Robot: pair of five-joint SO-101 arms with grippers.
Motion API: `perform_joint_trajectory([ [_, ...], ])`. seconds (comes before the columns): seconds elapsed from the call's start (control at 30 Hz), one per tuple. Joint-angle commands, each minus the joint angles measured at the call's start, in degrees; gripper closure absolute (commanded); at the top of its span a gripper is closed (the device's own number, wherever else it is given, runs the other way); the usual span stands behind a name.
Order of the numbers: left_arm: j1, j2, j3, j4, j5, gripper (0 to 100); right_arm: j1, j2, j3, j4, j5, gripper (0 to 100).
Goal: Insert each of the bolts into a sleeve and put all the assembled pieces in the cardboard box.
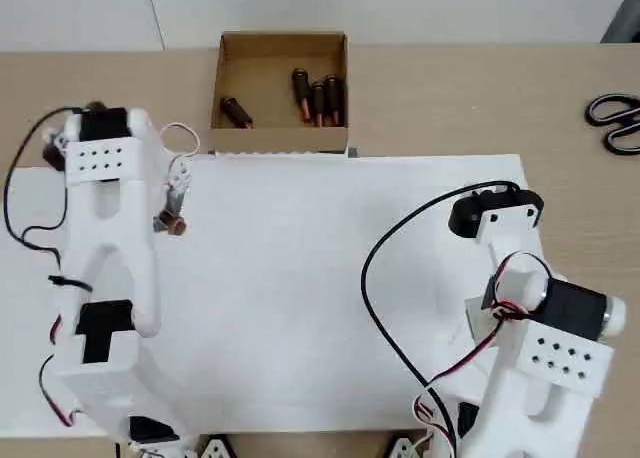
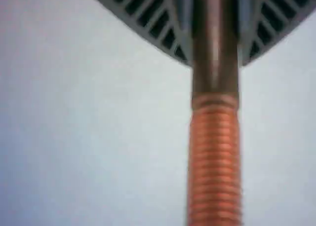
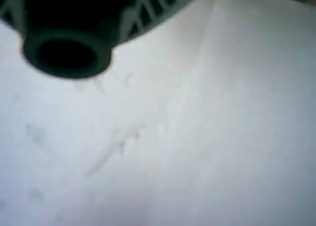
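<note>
The left gripper [image 2: 215, 43] is clenched on the copper bolt [image 2: 215, 167], which sticks out past its tips. The cardboard box [image 1: 270, 83], with four assembled pieces [image 1: 318, 98] inside, lies just ahead of it on the counter [image 1: 450, 98]. The right gripper [image 1: 492, 213] is well apart from it, and I cannot tell whether it is clenched or released.

Bolt [image 2: 215, 167] coppery threaded metal; box [image 1: 283, 48] matt cardboard.
</note>
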Motion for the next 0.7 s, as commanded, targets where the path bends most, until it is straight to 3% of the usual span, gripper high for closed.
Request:
perform_joint_trajectory([
  [0.0, 0.2, -3.3, 1.7, -3.9, 17.5, 99, 0.0, -1.2, -0.3, -0.7, -0.5, 99.5],
  [0.1, 0.1, -3.3, 3.6, -7.9, 25.6, 99, 0.0, -1.2, -0.3, -0.7, -0.5, 99.5],
  [0.2, 0.2, -3.3, 5.0, -10.9, 29.3, 99, 0.0, -1.2, -0.3, -0.7, -0.5, 99.5],
  [0.53, 0.2, -3.3, 5.2, -14.8, 33.9, 99, 0.3, -1.2, -0.4, -0.7, -0.4, 99.5],
  [0.67, 0.1, -3.3, 5.2, -14.5, 34.2, 90, 0.4, -1.2, -0.4, -0.7, -0.4, 99.5],
])
